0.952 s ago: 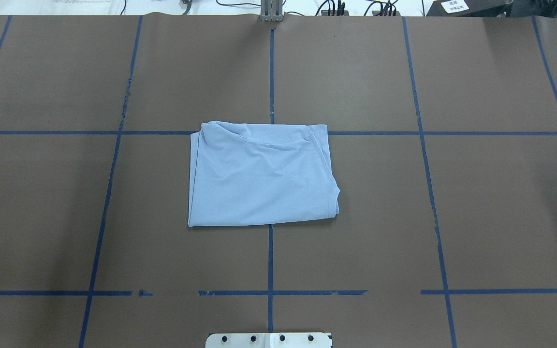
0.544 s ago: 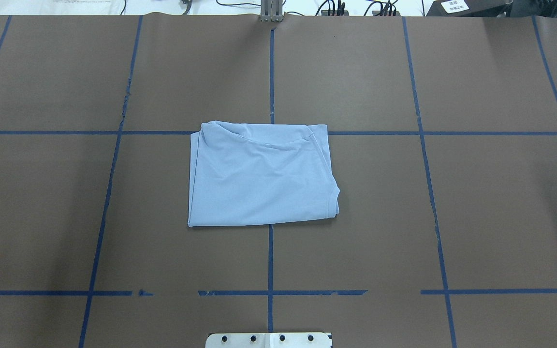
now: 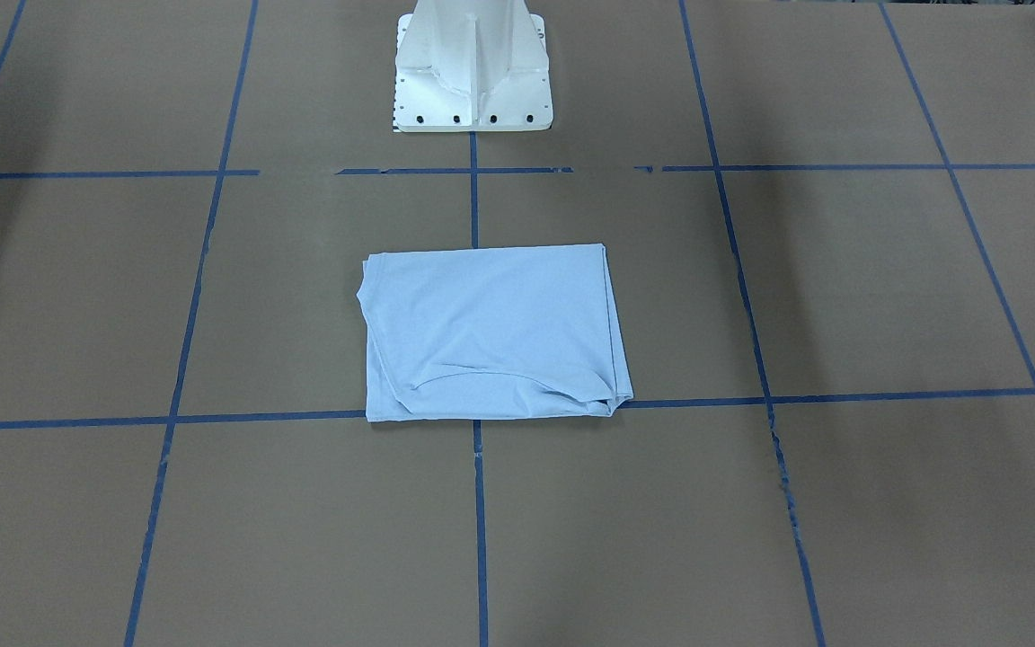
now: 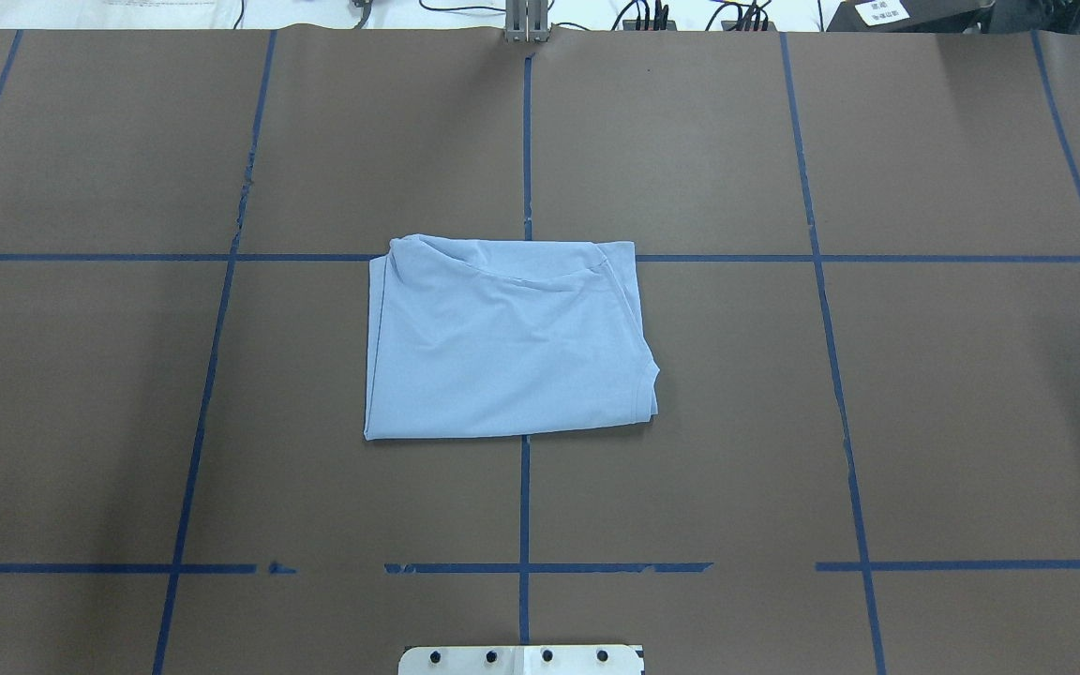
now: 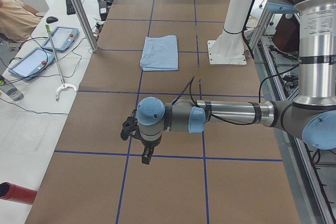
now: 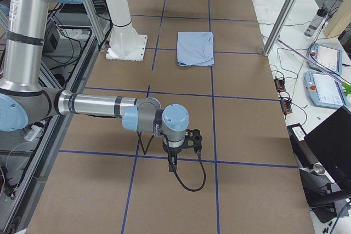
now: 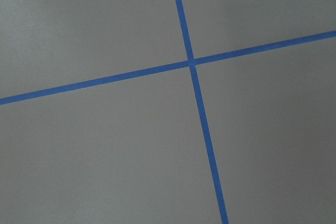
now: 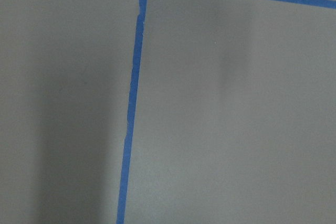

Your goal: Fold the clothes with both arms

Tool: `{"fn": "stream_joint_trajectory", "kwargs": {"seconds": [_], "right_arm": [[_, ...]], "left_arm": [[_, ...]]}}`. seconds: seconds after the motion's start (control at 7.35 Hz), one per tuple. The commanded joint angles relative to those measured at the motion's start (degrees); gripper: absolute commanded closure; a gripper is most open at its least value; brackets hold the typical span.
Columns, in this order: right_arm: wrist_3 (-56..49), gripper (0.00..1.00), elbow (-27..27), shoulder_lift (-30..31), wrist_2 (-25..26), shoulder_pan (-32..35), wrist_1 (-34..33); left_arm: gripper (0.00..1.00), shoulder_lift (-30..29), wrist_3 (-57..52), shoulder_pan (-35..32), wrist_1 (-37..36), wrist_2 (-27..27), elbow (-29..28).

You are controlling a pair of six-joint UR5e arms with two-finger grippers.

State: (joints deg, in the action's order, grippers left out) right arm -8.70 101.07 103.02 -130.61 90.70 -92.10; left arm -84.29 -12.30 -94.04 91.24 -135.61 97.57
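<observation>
t-shirt (image 4: pixel 502 342) folded flat on table (image 4: pixel 924 422); left hand (image 5: pixel 146 156), right hand (image 6: pixel 171 167) well away, open or closed: cannot tell.

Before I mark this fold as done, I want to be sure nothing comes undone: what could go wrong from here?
1. The T-shirt is not a crisp rectangle. In the overhead view its far left corner is bunched and a rounded hem sticks out at the near right, so the layers may slip open if it is lifted.
2. A black cable loops low over the table beside the right gripper. It might drag or snag when that arm moves.
</observation>
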Motion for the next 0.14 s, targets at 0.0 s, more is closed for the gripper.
{"fn": "stream_joint_trajectory", "kwargs": {"seconds": [0.0], "right_arm": [[0.0,0.00,0.0,0.0,0.0,0.0,0.0]], "left_arm": [[0.00,0.0,0.0,0.0,0.1,0.0,0.0]]}}
